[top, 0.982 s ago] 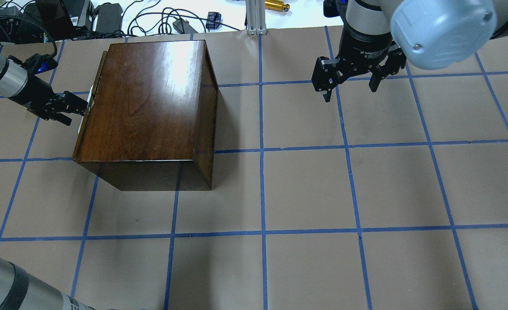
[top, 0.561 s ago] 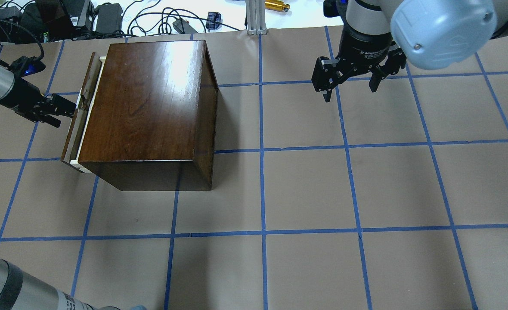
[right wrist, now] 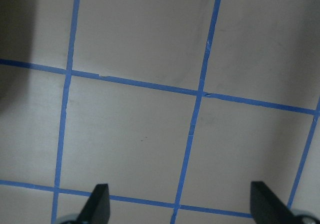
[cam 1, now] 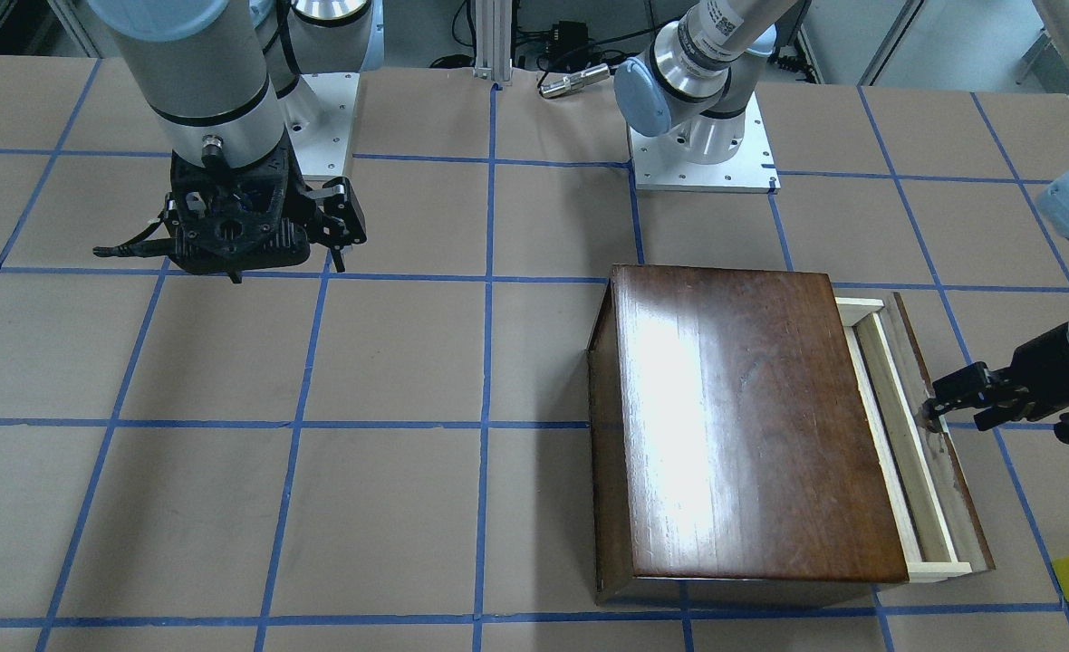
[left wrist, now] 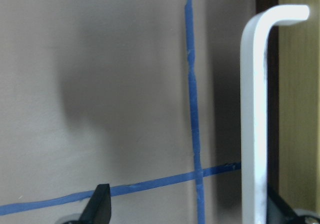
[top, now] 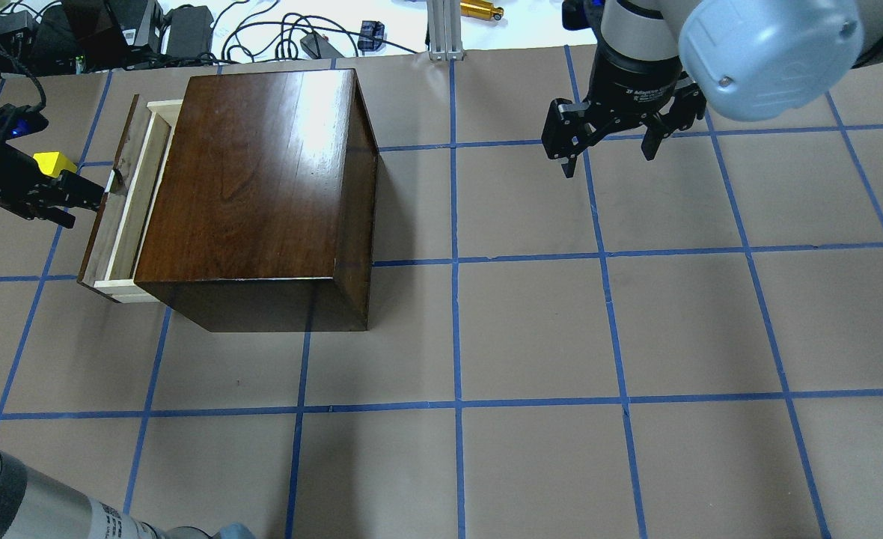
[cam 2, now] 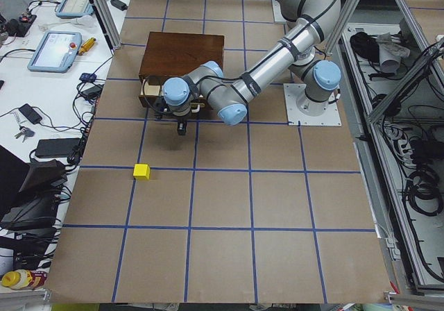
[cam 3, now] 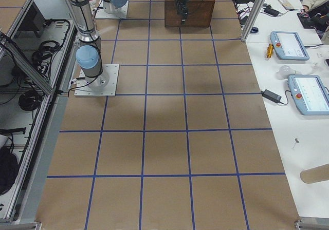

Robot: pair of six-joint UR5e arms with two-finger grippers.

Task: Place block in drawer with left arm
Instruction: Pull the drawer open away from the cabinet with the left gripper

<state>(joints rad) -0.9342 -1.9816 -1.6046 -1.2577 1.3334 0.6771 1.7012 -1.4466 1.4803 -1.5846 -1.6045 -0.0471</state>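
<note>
Overhead exterior view is showing the left gripper [top: 90,196] at the partly open drawer [top: 123,217], jaws spread wide, the white handle [left wrist: 254,119] lying against one finger. The yellow block [top: 54,162] is lying on the table [top: 531,329], apart from the drawer. The right gripper [top: 608,157] is hovering open, empty.

A brown paper surface [top: 531,329] carries a grid of blue tape lines [top: 456,329]. At 12 o'clock in the overhead view stands an aluminium profile post [top: 445,30], with a brass-coloured cylinder [top: 481,10] just beside it at its 3 o'clock. A black power adapter [top: 189,30] lies at 11 o'clock.
</note>
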